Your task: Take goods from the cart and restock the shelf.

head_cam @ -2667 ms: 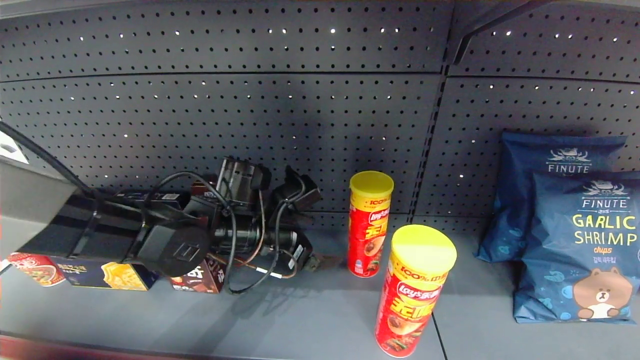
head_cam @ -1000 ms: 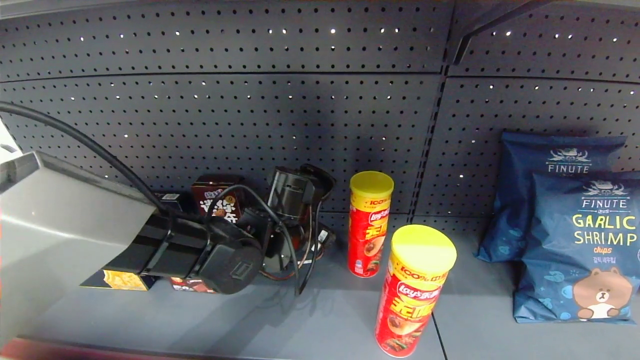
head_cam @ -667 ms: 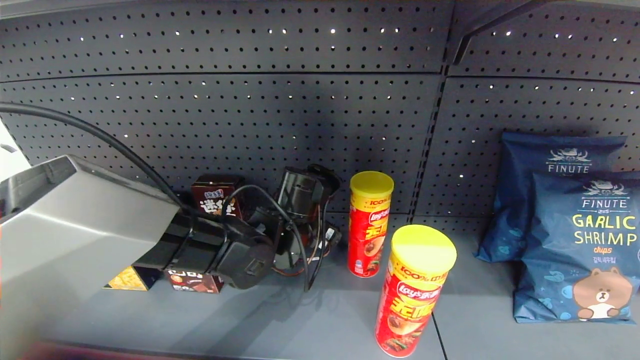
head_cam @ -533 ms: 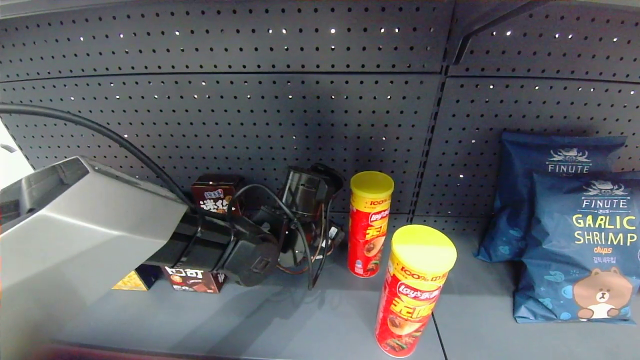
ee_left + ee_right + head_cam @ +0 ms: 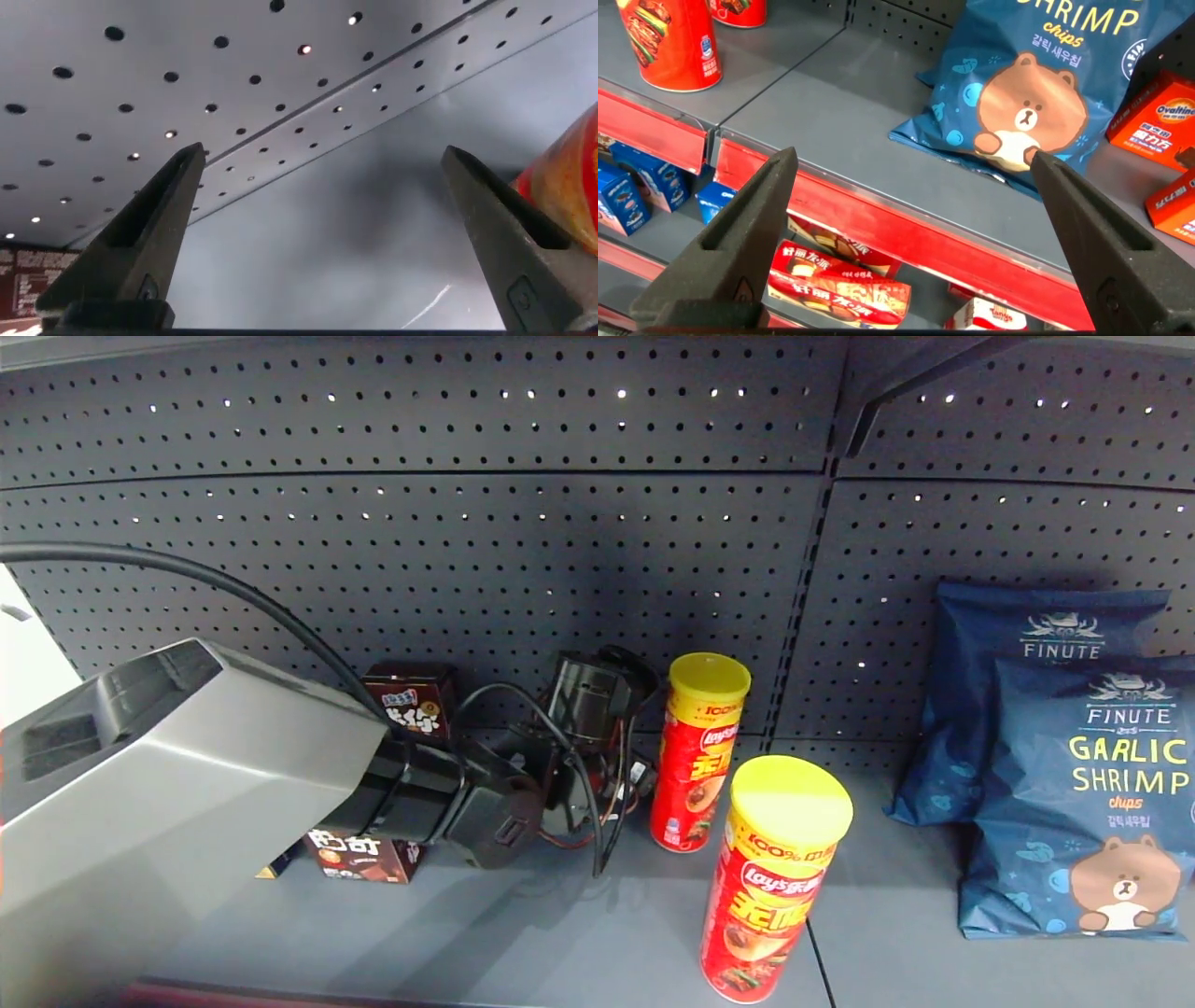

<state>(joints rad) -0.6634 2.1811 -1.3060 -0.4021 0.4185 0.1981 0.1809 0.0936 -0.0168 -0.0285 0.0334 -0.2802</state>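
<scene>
In the head view, the grey-shelled left arm [image 5: 187, 756] reaches across the matte grey metal shelf deck [image 5: 560, 933] toward the perforated dark back panel [image 5: 467, 523]. Its black wrist ends just beside the rear red cardboard chip tube with a yellow plastic lid [image 5: 695, 756]. That tube stands at the back of the shelf, its long axis near upright but with its top leaning slightly away from the wrist. A second, matching tube [image 5: 775, 877] stands nearer the front edge, and glossy blue foil snack bags [image 5: 1083, 803] lean well to the right.

In the left wrist view, the left gripper [image 5: 322, 149] is spread wide with nothing between its dark wedge fingers. The rear tube's smooth curved red wall shows just outside one finger; I cannot tell whether they touch. Any retreat likely turns on that closeness, since a brush could topple the tall, narrow tube.

In the right wrist view, the right gripper [image 5: 915, 157] hangs spread and empty, above the shelf's front edge and well clear of the tubes, so the left arm is nearer.
</scene>
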